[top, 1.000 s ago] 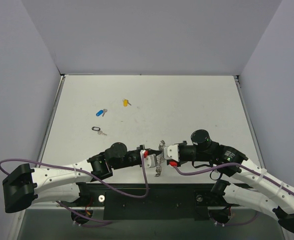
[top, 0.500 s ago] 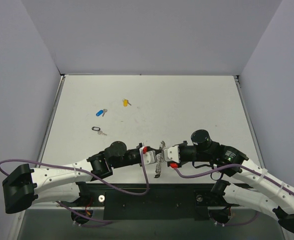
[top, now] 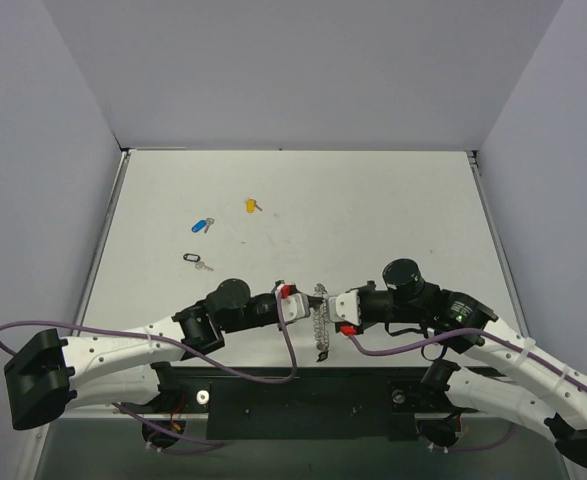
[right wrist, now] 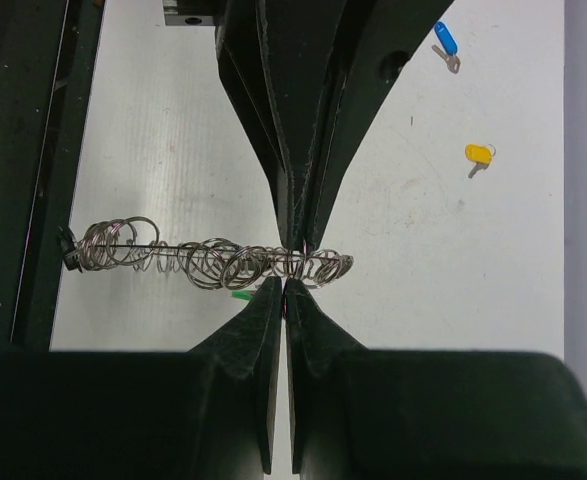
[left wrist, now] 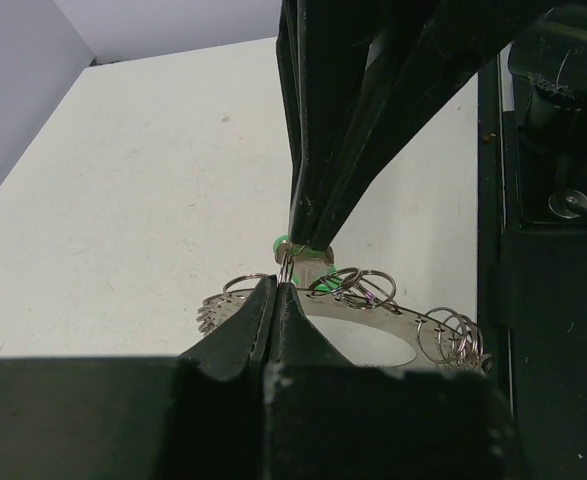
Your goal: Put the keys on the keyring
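Overhead view of a white table [top: 373,210]. At the left, toward 10 o'clock, three spare keys lie well apart from the arms: a black-headed key [top: 192,258], a blue-headed key [top: 201,224] and a yellow-headed key [top: 251,205].

At the near middle, the left gripper [left wrist: 276,296] is clenched on a thin wire loop of the keyring [top: 321,325]. It has shifted a little toward 12 o'clock in the last second. The keyring, held off the table between both grippers, now reaches further toward 6 o'clock, just short of the table's near edge.

Just right of it, the right gripper [right wrist: 285,288] is pinched tight, apparently on the green-headed key [left wrist: 323,284], tip to tip with the left. The key looks pressed at the loop, and threading seems not yet finished.

The table's near edge lies close at 6 o'clock. Open room lies toward 12 and 2 o'clock.
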Robot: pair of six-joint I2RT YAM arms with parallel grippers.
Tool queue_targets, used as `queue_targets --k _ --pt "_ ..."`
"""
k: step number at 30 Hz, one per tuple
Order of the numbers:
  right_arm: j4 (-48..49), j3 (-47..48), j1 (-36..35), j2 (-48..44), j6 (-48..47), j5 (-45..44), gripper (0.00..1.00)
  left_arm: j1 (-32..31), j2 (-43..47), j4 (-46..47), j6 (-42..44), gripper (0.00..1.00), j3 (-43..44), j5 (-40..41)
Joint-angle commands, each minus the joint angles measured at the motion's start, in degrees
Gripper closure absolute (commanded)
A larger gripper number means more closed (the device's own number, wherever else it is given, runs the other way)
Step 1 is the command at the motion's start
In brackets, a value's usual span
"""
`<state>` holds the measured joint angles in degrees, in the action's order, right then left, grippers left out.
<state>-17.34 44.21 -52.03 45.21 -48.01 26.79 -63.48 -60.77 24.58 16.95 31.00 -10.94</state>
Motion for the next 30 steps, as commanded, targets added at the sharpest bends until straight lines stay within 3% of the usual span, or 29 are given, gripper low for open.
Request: queue_targets --k 1,13,23,27,30 --pt "-2.3 1.3 1.6 -1.2 1.9 0.8 1.00 2.4 1.6 8.5 -4.2 1.00 2.2 -0.4" --pt "0.6 0.8 5.3 -1.2 7.8 2.7 1.00 5.1 1.1 17.6 -13.8 1.00 0.0 -4.3" --pt "2.8 2.9 9.3 -1.7 16.9 8.9 1.00 8.2 -2.6 32.1 -26.8 1.00 -2.9 -4.9" --pt "1.7 6.1 12.3 -1.5 21.3 14.2 0.86 7.9 -3.8 37.1 -29.5 1.00 -4.9 -2.7" --pt "0.6 8.6 14.3 -1.2 25.9 17.2 0.68 7.8 -6.1 41.5 -30.9 1.00 -6.0 -3.5"
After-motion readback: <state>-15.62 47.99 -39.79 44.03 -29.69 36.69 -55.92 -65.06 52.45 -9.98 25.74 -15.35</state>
